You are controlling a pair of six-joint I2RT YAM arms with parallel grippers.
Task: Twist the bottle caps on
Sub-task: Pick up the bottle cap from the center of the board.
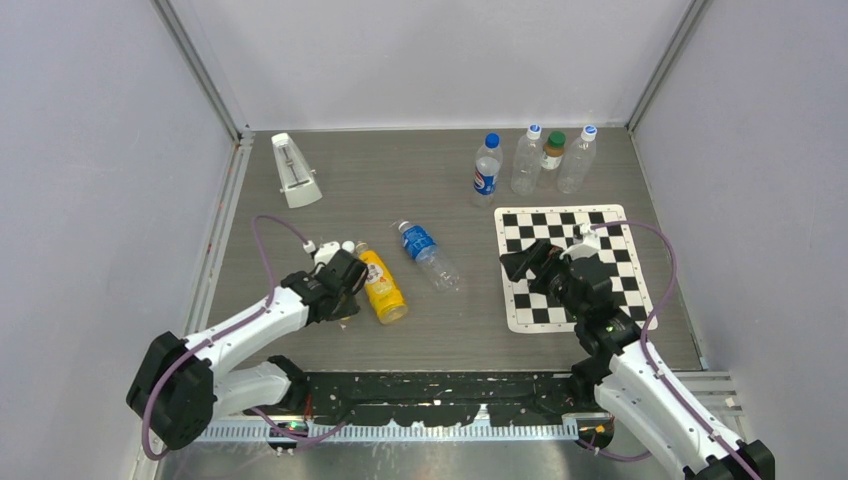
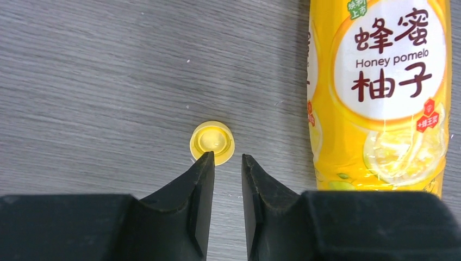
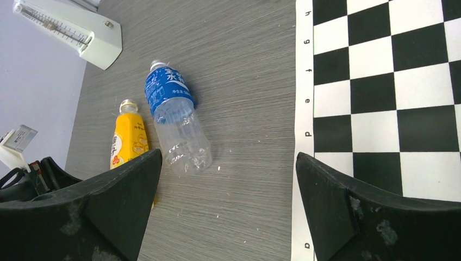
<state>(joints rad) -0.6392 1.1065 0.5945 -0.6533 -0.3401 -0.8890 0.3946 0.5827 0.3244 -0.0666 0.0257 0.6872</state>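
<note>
left gripper (image 1: 345,272): lowered close to the table (image 1: 440,330); the fingers (image 2: 202,179) are drawn in to a narrow slot, and nothing is held between them.
right gripper (image 3: 228,163): held over the near-left edge of the chequered mat (image 1: 545,225), its jaws spread wide and nothing gripped.
yellow cap (image 2: 212,142): laid on the table open side up, just past the left fingertips. One tip appears to touch its rim, but it is not enclosed by the jaws.
yellow bottle (image 2: 380,92): laid on its side just beside the cap, neck pointed away from the arms. Its mouth looks uncapped in the right wrist view.
clear bottle (image 1: 428,255): blue-labelled and also lying down, between the yellow bottle and the mat and apart from both. No cap is seen on its neck.
progress: judged early. No cap is seen on either lying bottle, and the yellow cap is not yet gripped. Lifting, seating on a neck and turning are all left.
blue and white caps: loose ones cannot be made out with certainty.
in the way: the yellow bottle's flank lies close to the outer finger and may be nudged. Either lying bottle could roll unless it is steadied.
metronome (image 1: 295,172): stood at the far left, well apart.
far row (image 1: 535,158): four upright bottles, all apparently capped, one in dark green.
</note>
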